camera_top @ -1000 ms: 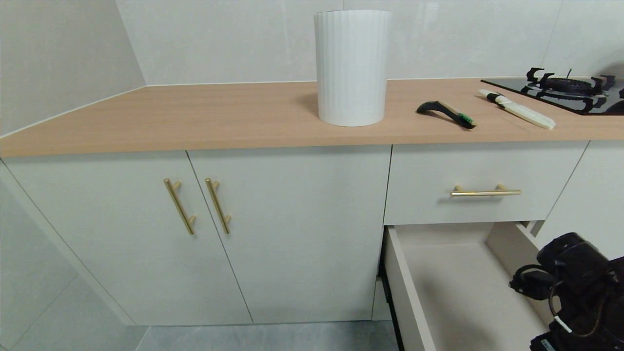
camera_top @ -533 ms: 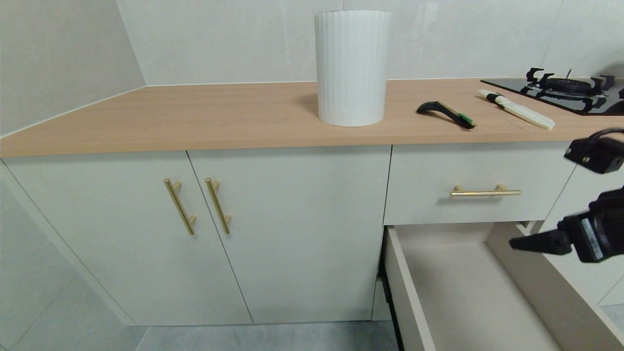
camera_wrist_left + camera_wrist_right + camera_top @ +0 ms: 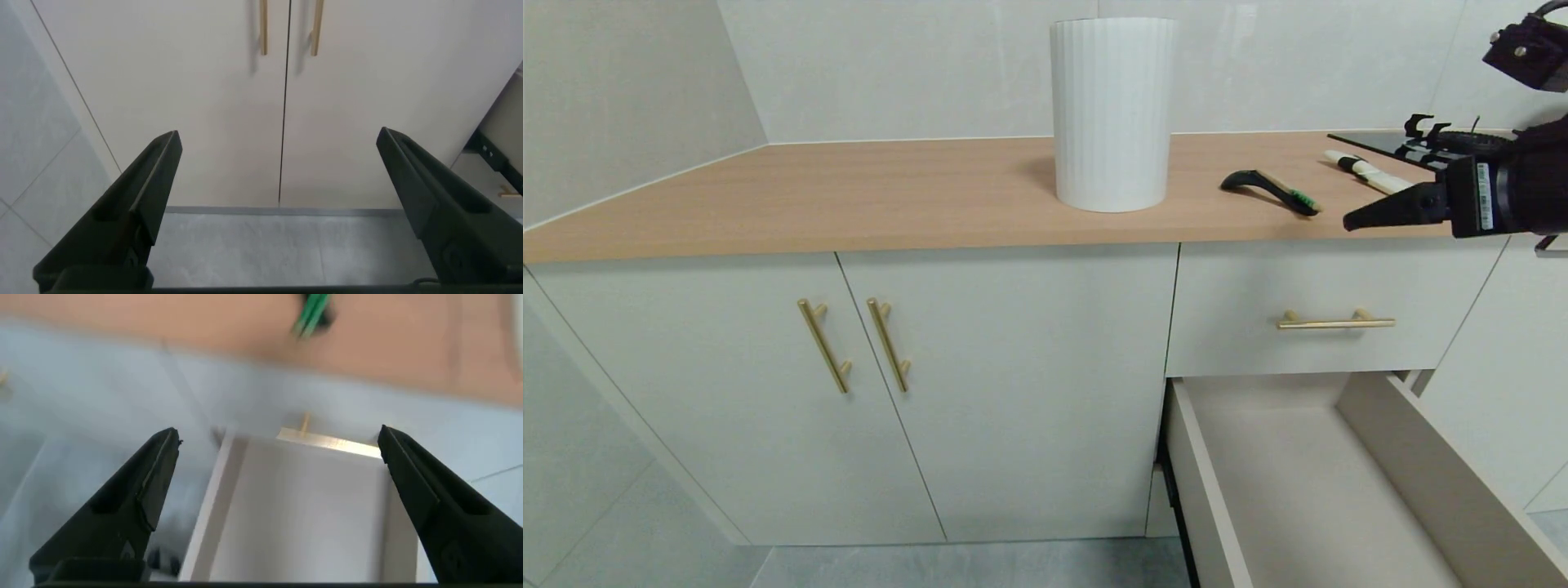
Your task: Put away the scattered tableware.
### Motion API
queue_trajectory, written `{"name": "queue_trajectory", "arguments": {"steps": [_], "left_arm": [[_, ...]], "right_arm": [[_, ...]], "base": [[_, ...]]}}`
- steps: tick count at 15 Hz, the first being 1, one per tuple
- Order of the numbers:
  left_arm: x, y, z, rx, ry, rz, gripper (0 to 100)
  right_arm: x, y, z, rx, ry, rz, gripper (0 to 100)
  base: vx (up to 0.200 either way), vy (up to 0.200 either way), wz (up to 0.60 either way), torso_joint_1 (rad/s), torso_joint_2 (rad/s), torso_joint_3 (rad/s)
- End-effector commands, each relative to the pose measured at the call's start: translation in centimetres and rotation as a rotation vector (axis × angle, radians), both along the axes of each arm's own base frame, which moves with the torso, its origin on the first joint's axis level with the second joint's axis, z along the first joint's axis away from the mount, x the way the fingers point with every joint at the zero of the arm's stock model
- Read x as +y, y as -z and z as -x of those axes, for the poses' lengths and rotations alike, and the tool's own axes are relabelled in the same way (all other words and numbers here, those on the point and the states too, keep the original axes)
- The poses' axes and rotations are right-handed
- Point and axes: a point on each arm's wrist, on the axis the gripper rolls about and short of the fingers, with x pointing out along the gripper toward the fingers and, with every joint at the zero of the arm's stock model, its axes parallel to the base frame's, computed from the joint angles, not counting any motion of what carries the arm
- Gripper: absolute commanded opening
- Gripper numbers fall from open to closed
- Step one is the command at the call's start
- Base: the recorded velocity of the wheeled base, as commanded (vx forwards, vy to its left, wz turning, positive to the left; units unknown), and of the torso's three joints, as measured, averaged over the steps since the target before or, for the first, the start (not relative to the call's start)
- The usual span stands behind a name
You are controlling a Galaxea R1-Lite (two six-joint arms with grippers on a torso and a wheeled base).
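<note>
A black-handled tool with a green end [image 3: 1270,190] lies on the wooden counter [image 3: 890,192], right of the white canister. Farther right lies a white knife [image 3: 1380,181] with a black band on its handle. My right gripper [image 3: 1352,220] hovers at counter height by the front edge, just in front of the knife, open and holding nothing. In the right wrist view the right gripper [image 3: 278,457] looks down on the tool's green end [image 3: 310,314] and the pulled-out lower drawer [image 3: 302,523]. My left gripper [image 3: 278,151] is open, low in front of the cabinet doors [image 3: 286,98].
A tall white ribbed canister [image 3: 1112,114] stands mid-counter. A gas hob [image 3: 1470,151] sits at the far right. The lower drawer [image 3: 1298,490] is pulled out with a bare bottom; the upper drawer with a gold handle [image 3: 1335,322] is closed. Double doors [image 3: 854,343] at left are closed.
My right arm has risen from beside the open drawer up to counter height, close to the knife. The tool, knife and canister have not moved.
</note>
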Motion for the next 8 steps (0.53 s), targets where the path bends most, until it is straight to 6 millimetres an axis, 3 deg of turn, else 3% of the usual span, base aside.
{"name": "queue_trajectory", "arguments": {"steps": [1,4,8], "left_arm": [[0.0,0.0,0.0,0.000,0.001,0.001,100],[0.0,0.0,0.0,0.000,0.001,0.001,100],[0.0,0.0,0.0,0.000,0.001,0.001,100]], "right_arm": [[0.8,0.1,-3.5,0.005,0.067,0.000,100],[1.5,0.1,-5.9,0.000,0.173,-0.030,100],[3.1,0.4,-6.7,0.010,0.162,-0.046,100]], "base": [[0.000,0.000,0.00,0.000,0.00,0.000],[0.000,0.000,0.00,0.000,0.00,0.000],[0.000,0.000,0.00,0.000,0.00,0.000]]}}
